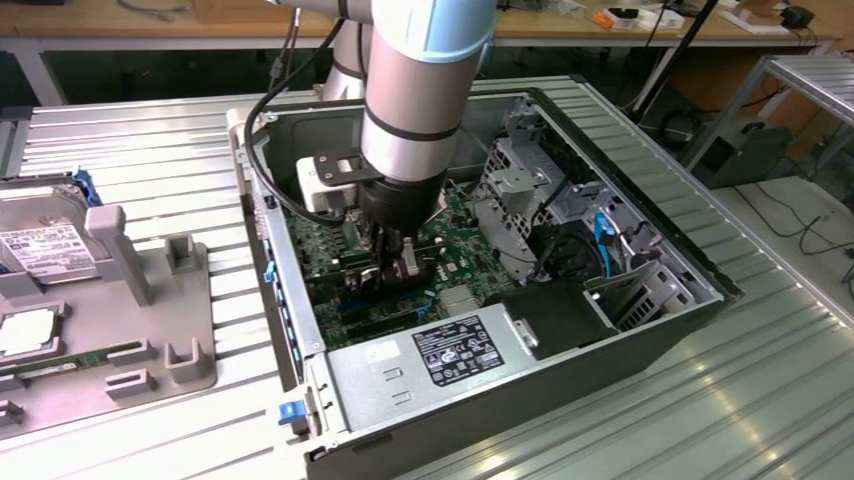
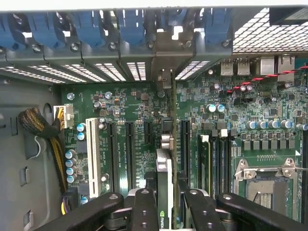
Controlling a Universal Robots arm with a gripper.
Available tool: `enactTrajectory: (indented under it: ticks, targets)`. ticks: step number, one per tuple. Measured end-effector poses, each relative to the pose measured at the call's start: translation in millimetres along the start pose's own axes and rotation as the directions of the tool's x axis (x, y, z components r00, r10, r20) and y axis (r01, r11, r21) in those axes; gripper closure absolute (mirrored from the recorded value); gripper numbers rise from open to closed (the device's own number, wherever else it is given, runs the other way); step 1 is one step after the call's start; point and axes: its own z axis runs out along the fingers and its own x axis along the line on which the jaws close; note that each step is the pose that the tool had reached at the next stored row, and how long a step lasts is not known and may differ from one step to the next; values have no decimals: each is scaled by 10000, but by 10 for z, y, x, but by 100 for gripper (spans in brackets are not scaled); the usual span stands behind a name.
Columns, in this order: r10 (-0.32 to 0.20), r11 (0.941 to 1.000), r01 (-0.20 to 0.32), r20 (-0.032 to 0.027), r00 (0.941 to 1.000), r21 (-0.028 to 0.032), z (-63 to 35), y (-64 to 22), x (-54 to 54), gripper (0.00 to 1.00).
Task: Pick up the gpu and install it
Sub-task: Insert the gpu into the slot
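While the metal tabletop [image 1: 747,390] carries everything, the biggest thing on it is the open computer case [image 1: 627,330], lying on its side with the motherboard [image 1: 461,262] facing up. To the exterior view's left sits a grey parts tray [image 1: 174,350] with a silver hard drive [image 1: 40,250] at its far end, well apart from the case.

Reaching down into the case from above is the robot arm [image 1: 420,90], its wrist low over the expansion-slot part of the board, and below the wrist the pincer [image 1: 396,268] stands close above the board.

From the wrist view, the pincer [image 2: 165,204] is clamped on the gpu [image 2: 164,192], one dark finger on each flat face of the card. So the card is inside the case, held on edge between the fingers, seen edge-on as a narrow strip with its green logo near the grip.

What matters here is alignment: the card's long axis runs straight away from the pincer toward the row of blue retainer clips [image 2: 130,24] and vented slot covers [image 2: 84,72] at the rear wall, parallel to the long black slots [image 2: 131,154] on the board. Its edge appears to lie over the slot between those and the next group, though whether the contacts already touch it I cannot tell.
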Motion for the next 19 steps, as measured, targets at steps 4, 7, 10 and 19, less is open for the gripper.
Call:
enactTrajectory:
  ticks: [4, 7, 10, 19]
  targets:
    - [0, 10000, 0, 1, 10000, 0, 0, 0, 0, 73]
    - [-1, 10000, 1, -2, 10000, 0, 23, 5, 1, 73]
    - [-1, 10000, 1, 8, 10000, 5, 41, 23, 1, 73]
    - [0, 10000, 0, 1, 10000, 0, 45, 74, 2, 73]
